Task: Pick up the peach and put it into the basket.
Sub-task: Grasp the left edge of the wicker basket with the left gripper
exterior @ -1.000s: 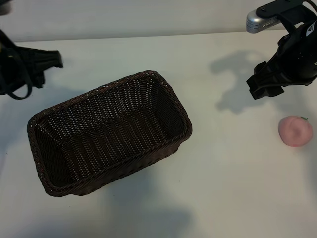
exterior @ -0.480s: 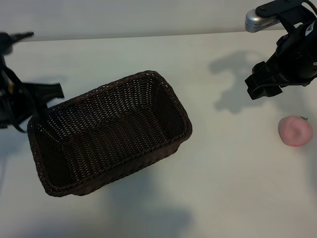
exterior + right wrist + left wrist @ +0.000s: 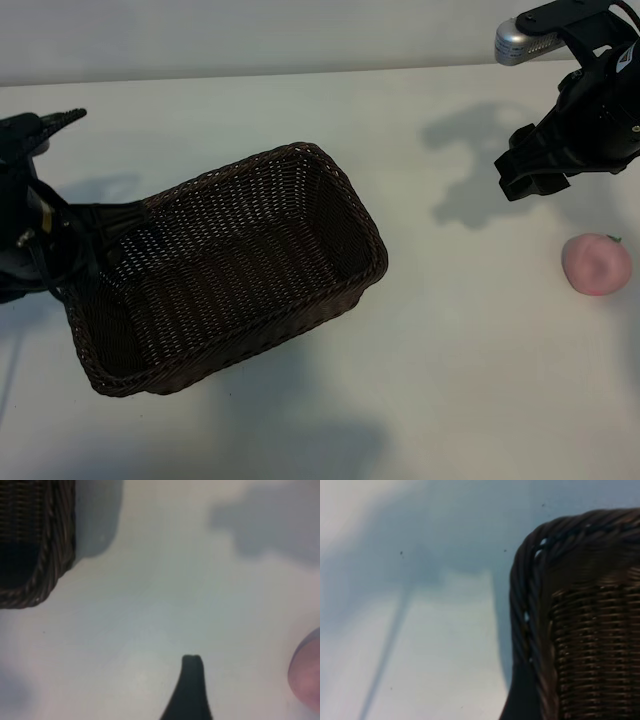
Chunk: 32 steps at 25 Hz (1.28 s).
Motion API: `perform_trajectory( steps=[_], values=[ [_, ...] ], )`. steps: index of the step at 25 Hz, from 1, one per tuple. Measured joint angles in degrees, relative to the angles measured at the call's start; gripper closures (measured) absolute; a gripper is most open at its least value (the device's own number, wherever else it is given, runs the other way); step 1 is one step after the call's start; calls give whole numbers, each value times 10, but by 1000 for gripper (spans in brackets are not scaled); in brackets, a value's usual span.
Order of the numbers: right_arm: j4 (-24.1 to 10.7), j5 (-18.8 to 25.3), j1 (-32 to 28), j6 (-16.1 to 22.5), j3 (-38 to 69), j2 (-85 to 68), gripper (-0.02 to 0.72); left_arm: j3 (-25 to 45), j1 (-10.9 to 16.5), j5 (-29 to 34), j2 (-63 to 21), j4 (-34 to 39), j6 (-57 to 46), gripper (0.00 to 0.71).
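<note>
The pale-pink peach (image 3: 597,264) lies on the white table at the far right, and its edge also shows in the right wrist view (image 3: 307,672). My right gripper (image 3: 530,172) hangs open above the table, up and to the left of the peach and not touching it; one dark finger (image 3: 192,682) shows in its wrist view. The dark-brown wicker basket (image 3: 340,185) sits left of centre and holds nothing. My left gripper (image 3: 118,222) is open at the basket's left end, with one finger (image 3: 520,700) just outside the braided rim (image 3: 530,580).
The basket's corner (image 3: 55,555) lies well away from the right gripper's finger, with bare white table (image 3: 470,330) between the basket and the peach. Arm shadows fall on the tabletop at the back right.
My left arm has come forward from the far left to the basket's left end. The right gripper has not moved. Peach and basket have not moved.
</note>
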Motion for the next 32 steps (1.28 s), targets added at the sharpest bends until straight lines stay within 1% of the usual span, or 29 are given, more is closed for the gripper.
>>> perform_trajectory(
  steps=[8,11,15,17,26,32],
  values=[
    [1,0,0,0,0,0,109,41,0,-46,19,-10,-22,139],
    [1,0,0,0,0,0,109,42,0,-35,19,-7,-22,139],
    [1,0,0,0,0,0,109,42,0,2,19,6,-13,139],
    [1,0,0,0,0,0,109,42,0,7,19,13,-13,139],
    [1,-1,0,0,0,0,109,42,0,-27,19,15,-27,139],
    [1,-1,0,0,0,0,109,42,0,-27,36,15,-30,139]
  ],
)
